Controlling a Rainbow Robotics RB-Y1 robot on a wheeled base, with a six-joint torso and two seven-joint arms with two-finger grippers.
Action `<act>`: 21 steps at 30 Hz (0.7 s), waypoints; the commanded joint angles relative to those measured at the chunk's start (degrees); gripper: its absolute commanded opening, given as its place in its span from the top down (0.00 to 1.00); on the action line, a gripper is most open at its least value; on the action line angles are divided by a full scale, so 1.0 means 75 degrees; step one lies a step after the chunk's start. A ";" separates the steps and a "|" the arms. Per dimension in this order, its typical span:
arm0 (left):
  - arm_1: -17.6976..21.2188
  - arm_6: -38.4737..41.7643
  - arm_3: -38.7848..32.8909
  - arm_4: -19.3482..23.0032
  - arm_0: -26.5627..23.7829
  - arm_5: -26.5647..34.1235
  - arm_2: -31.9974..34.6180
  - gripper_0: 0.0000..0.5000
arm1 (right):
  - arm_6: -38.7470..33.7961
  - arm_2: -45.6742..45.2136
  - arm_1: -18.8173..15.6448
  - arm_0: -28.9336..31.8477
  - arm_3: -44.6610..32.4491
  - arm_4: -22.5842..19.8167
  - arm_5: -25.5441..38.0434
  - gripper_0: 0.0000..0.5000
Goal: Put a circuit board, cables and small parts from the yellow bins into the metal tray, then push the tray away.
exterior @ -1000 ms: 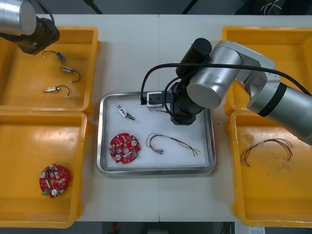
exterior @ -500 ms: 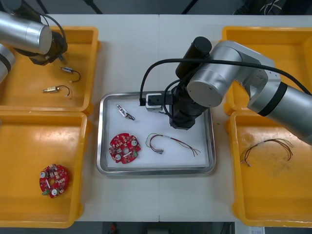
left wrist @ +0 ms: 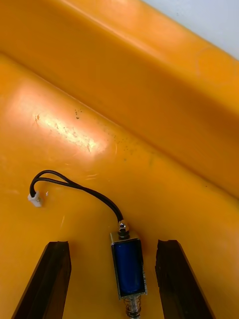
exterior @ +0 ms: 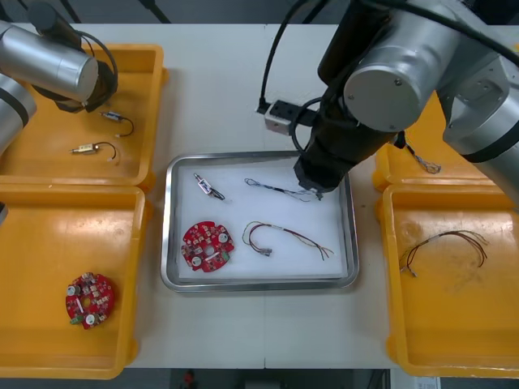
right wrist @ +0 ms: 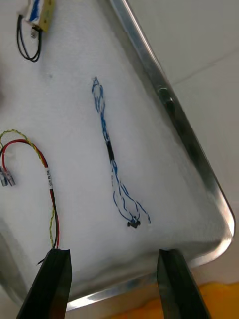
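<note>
Loading the tray (exterior: 259, 284), centre of frame: board (exterior: 208, 245), red-yellow cable (right wrist: 48, 174) and one small metal part (exterior: 208, 185) lie inside. Right gripper (right wrist: 112, 256) hangs over the blue-white cable (right wrist: 112, 159), jaws spread, empty. Left gripper (left wrist: 112, 249) in the upper-left bin (exterior: 49, 162), jaws spread astride another small part (left wrist: 128, 266); next move looks like lower and pinch it

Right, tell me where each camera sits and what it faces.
Front: above the arms, steeply down on the table; left arm over a yellow bin, right arm over the metal tray.
Right wrist: on that wrist, down into the tray; right gripper open.
Left wrist: on that wrist, into the bin at a small metal part; left gripper open.
Front and right wrist share the blue and white cable.
</note>
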 commanded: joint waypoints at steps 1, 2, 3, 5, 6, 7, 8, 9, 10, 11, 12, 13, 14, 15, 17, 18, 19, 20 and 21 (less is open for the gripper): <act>-0.0147 0.0604 0.0178 -0.0120 -0.0368 -0.0339 -0.0202 0.00 | -0.0717 -0.0546 -0.0551 -0.0023 -0.0571 -0.0134 0.0493 0.00; -0.0159 0.0616 0.0201 -0.0155 -0.0333 -0.0445 -0.0202 0.00 | -0.0986 -0.0604 -0.0668 -0.0011 -0.0665 -0.0145 0.0622 0.00; -0.0170 0.0616 0.0201 -0.0179 -0.0310 -0.0492 -0.0202 0.00 | -0.1244 -0.0674 -0.0762 -0.0023 -0.0723 -0.0157 0.0716 0.00; -0.0170 0.0616 0.0189 -0.0202 -0.0286 -0.0503 -0.0202 0.00 | -0.1608 -0.0756 -0.0926 -0.0011 -0.0817 -0.0169 0.0833 0.00; -0.0170 0.0616 0.0201 -0.0225 -0.0286 -0.0503 -0.0202 0.00 | -0.1830 -0.0803 -0.1043 -0.0011 -0.0852 -0.0157 0.0903 0.00; -0.0170 0.0627 0.0189 -0.0237 -0.0286 -0.0492 -0.0202 0.00 | -0.1924 -0.0815 -0.1090 -0.0023 -0.0864 -0.0157 0.0927 0.00; -0.0170 0.0616 0.0201 -0.0261 -0.0286 -0.0492 -0.0202 0.00 | -0.2135 -0.0862 -0.1172 -0.0023 -0.0876 -0.0145 0.0985 0.00; -0.0170 0.0616 0.0201 -0.0284 -0.0286 -0.0492 -0.0202 0.00 | -0.2322 -0.0897 -0.1266 -0.0011 -0.0876 -0.0134 0.1032 0.00; -0.0170 0.0604 0.0189 -0.0307 -0.0286 -0.0503 -0.0202 0.00 | -0.2393 -0.0909 -0.1301 -0.0011 -0.0876 -0.0110 0.1056 0.00; -0.0170 0.0592 0.0201 -0.0401 -0.0286 -0.0503 -0.0202 0.03 | -0.2580 -0.0932 -0.1395 -0.0023 -0.0876 -0.0075 0.1114 0.00; -0.0182 0.0581 0.0201 -0.0483 -0.0286 -0.0503 -0.0202 0.21 | -0.2756 -0.0956 -0.1453 -0.0023 -0.0876 -0.0028 0.1184 0.00; -0.0182 0.0581 0.0201 -0.0542 -0.0286 -0.0492 -0.0202 0.41 | -0.2932 -0.0979 -0.1524 -0.0011 -0.0876 0.0030 0.1243 0.00; -0.0182 0.0569 0.0201 -0.0577 -0.0286 -0.0492 -0.0202 0.49 | -0.3025 -0.1003 -0.1559 0.0012 -0.0876 0.0066 0.1278 0.00; -0.0170 0.0557 0.0201 -0.0600 -0.0286 -0.0503 -0.0202 0.68 | -0.3178 -0.1049 -0.1617 0.0024 -0.0876 0.0136 0.1302 0.00; -0.0170 0.0545 0.0201 -0.0600 -0.0275 -0.0503 -0.0202 0.89 | -0.3389 -0.1155 -0.1699 0.0082 -0.0876 0.0230 0.1337 0.00; -0.0170 0.0534 0.0201 -0.0612 -0.0275 -0.0492 -0.0202 0.96 | -0.3518 -0.1237 -0.1758 0.0129 -0.0876 0.0288 0.1349 0.00; -0.0182 0.0534 0.0201 -0.0612 -0.0275 -0.0503 -0.0202 0.98 | -0.3553 -0.1284 -0.1782 0.0153 -0.0876 0.0300 0.1349 0.00; -0.0182 0.0522 0.0201 -0.0636 -0.0275 -0.0503 -0.0202 1.00 | -0.3565 -0.1378 -0.1828 0.0211 -0.0876 0.0323 0.1360 0.00; -0.0182 0.0499 0.0201 -0.0636 -0.0275 -0.0503 -0.0225 1.00 | -0.3576 -0.1495 -0.1875 0.0270 -0.0864 0.0323 0.1372 0.00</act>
